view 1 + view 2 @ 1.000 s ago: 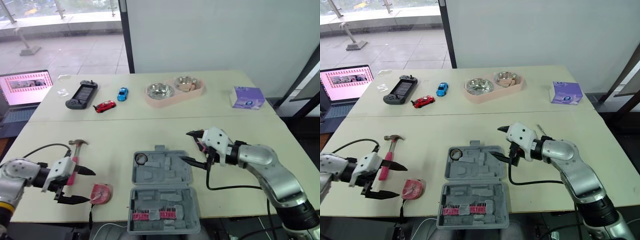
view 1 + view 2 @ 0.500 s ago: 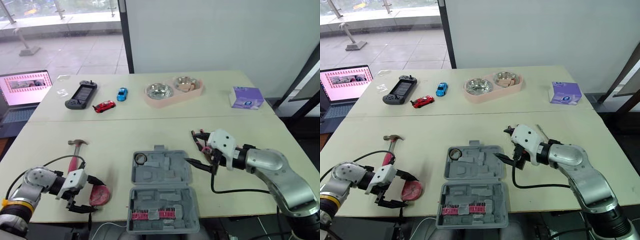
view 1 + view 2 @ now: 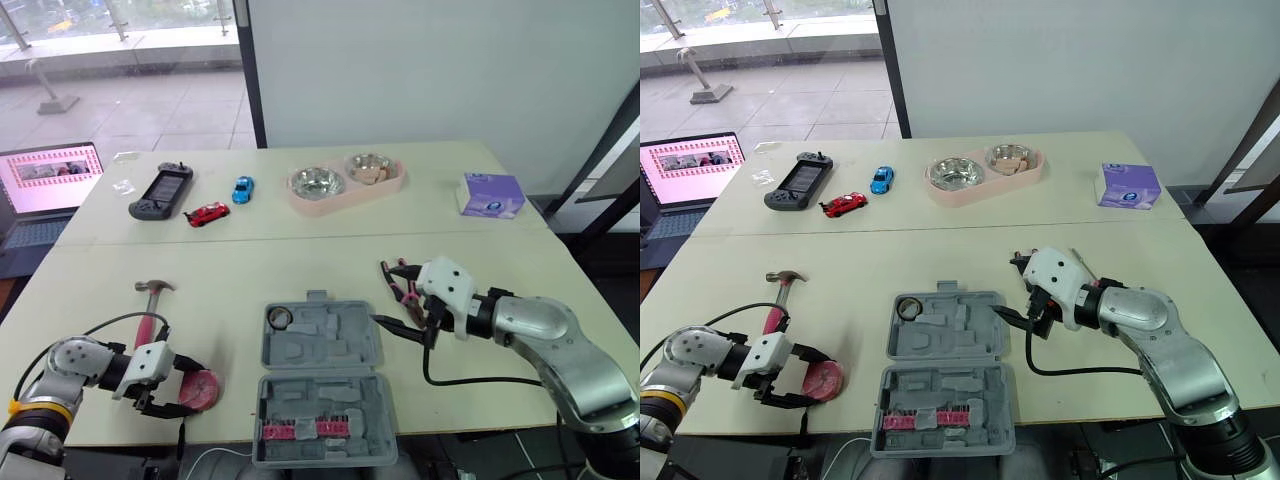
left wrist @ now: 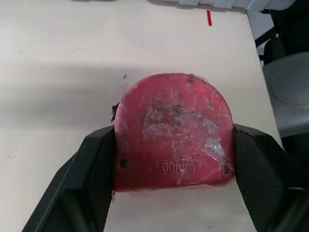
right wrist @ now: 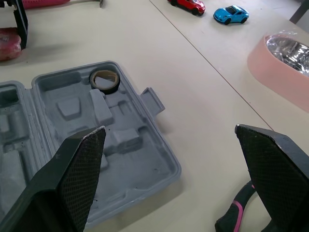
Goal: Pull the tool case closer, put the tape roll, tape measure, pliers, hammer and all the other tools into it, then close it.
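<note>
The grey tool case [image 3: 322,375] lies open near the table's front edge, with a tape roll [image 3: 281,318] in its upper half and a row of pink bits in the lower half. Left of it, my left gripper [image 3: 182,390] is shut on the red tape measure [image 4: 174,130], one finger [image 4: 96,164] pressed against each side. A pink-handled hammer [image 3: 152,305] lies just beyond it. My right gripper [image 3: 380,293] is open by the case's right edge, beside the pink-handled pliers [image 3: 402,280]. The pliers are partly hidden by the gripper.
At the back of the table are a laptop [image 3: 50,175], a game controller [image 3: 163,190], a red toy car [image 3: 207,213], a blue toy car [image 3: 244,188], a pink double bowl [image 3: 345,182] and a purple box [image 3: 490,195]. The case sits at the front edge.
My left gripper dropped and slid right from beside the hammer to the tape measure, and its fingers closed around it. My right gripper shifted slightly near the pliers.
</note>
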`<state>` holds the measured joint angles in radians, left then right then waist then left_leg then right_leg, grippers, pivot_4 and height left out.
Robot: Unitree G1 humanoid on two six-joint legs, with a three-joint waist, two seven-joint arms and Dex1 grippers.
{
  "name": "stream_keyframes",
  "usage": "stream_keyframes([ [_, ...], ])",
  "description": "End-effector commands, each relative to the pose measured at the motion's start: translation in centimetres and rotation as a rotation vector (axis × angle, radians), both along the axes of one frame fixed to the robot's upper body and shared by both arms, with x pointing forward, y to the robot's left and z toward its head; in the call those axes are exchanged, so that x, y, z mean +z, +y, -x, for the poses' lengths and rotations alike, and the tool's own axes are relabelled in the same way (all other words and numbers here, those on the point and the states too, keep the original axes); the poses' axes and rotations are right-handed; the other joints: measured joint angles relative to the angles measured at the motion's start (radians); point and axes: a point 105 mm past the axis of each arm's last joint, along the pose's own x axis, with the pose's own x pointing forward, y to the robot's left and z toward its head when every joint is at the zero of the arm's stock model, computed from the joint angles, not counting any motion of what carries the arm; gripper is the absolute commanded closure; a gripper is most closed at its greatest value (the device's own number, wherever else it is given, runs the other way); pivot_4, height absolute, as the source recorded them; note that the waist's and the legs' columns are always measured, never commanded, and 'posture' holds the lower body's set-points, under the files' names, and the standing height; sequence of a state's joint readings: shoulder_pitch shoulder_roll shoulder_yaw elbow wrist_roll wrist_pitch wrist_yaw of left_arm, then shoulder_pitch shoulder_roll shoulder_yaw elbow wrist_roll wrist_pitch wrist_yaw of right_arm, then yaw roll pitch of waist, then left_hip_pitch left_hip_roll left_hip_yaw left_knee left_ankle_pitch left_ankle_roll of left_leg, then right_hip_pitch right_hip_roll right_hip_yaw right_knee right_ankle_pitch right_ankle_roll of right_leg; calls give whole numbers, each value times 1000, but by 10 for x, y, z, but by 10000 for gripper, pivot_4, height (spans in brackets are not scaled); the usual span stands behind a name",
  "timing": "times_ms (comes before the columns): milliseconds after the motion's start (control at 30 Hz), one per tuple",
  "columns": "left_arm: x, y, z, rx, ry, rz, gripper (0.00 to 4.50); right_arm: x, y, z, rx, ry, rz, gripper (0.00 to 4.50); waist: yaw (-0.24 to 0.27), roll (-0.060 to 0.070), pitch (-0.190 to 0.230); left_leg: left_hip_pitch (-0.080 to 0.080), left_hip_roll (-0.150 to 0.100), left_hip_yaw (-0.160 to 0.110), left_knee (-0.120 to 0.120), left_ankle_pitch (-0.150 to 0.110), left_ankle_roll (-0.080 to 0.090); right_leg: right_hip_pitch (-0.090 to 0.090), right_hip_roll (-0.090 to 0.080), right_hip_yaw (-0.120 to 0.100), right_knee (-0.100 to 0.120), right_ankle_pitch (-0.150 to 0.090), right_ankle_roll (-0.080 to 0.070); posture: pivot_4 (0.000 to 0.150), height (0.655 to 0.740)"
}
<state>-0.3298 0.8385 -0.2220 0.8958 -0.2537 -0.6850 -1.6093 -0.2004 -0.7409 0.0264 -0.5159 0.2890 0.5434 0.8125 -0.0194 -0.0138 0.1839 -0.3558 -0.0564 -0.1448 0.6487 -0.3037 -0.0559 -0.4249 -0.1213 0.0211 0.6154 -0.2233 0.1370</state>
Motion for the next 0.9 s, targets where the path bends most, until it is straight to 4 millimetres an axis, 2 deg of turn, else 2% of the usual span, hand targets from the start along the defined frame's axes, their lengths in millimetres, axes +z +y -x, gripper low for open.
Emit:
stream_keyframes([
  [33, 2, 8, 6, 6, 22, -24, 15680, 16, 4, 0, 32, -65, -4, 0, -1, 0, 0, 0, 0, 0, 0, 0, 0, 0, 0, 0, 0, 0, 0, 1500, 7360],
  [133, 24, 4, -2, 1, -23, 6, 15680, 24, 8, -3, 49, -56, -44, 0, -1, -1, 1, -1, 1, 0, 0, 0, 0, -1, 1, 0, 0, 0, 0, 1500, 7360],
  [200, 59, -7, -11, -4, -65, 43, 15680, 35, 12, -4, 65, -8, -79, 0, 0, -2, 2, -1, 1, 0, 0, 0, 0, -1, 1, 0, 0, 0, -1, 1500, 7360],
  [267, 81, -18, -13, -3, -69, 70, 15680, 37, 14, -3, 72, 38, -77, 0, 4, -3, 3, -3, 2, 0, 0, 0, 0, -2, 1, 1, 0, 1, -1, 1500, 7360],
  [333, 105, -38, -16, -13, -95, 99, 15680, 32, 20, 1, 81, 194, -94, 0, 6, -3, 3, -2, 2, -1, 0, 0, 0, -2, 1, 1, -1, 1, -1, 1500, 7360],
  [400, 119, -56, -17, -20, -119, 117, 15680, 28, 27, 4, 68, 339, -100, 0, 5, -2, 4, -3, 1, -1, 0, 0, 0, -2, 1, 1, -1, 1, -1, 1500, 7360],
  [433, 122, -62, -18, -17, -127, 123, 15680, 27, 30, 5, 67, 388, -103, 0, 4, -2, 4, -3, 1, 0, 0, 0, 0, -2, 1, 2, -1, 1, -1, 1500, 7360],
  [500, 129, -85, -24, -15, -187, 169, 15680, 26, 41, 10, 78, 603, -151, 0, -3, -1, 4, -2, 1, 0, -1, 0, 1, -2, 2, 2, -1, 1, -1, 1500, 7360],
  [600, 136, -116, -28, -41, -261, 214, 15680, 23, 55, 2, 92, 860, -267, 0, -4, -1, 4, -2, 3, 0, 0, 0, 0, -3, 4, 1, 0, 2, -4, 1500, 7360],
  [667, 136, -128, -30, -42, -297, 228, 15680, 19, 61, -2, 98, 992, -310, 0, 0, -1, 4, -1, 3, 0, 0, 1, -1, -3, 4, 2, 0, 3, -5, 1500, 7360],
  [767, 131, -137, -32, -34, -330, 230, 15680, 17, 65, 4, 132, 1155, -330, 0, 3, -1, 4, -3, 3, 0, -1, 1, -1, -4, 3, 2, -1, 3, -5, 1500, 7360],
  [900, 129, -138, -35, -8, -332, 244, 15680, 21, 71, 9, 99, 1194, -362, 0, 2, -1, 4, -5, 3, 1, -1, 0, -1, -5, 3, 2, -2, 3, -5, 1500, 7360],
])
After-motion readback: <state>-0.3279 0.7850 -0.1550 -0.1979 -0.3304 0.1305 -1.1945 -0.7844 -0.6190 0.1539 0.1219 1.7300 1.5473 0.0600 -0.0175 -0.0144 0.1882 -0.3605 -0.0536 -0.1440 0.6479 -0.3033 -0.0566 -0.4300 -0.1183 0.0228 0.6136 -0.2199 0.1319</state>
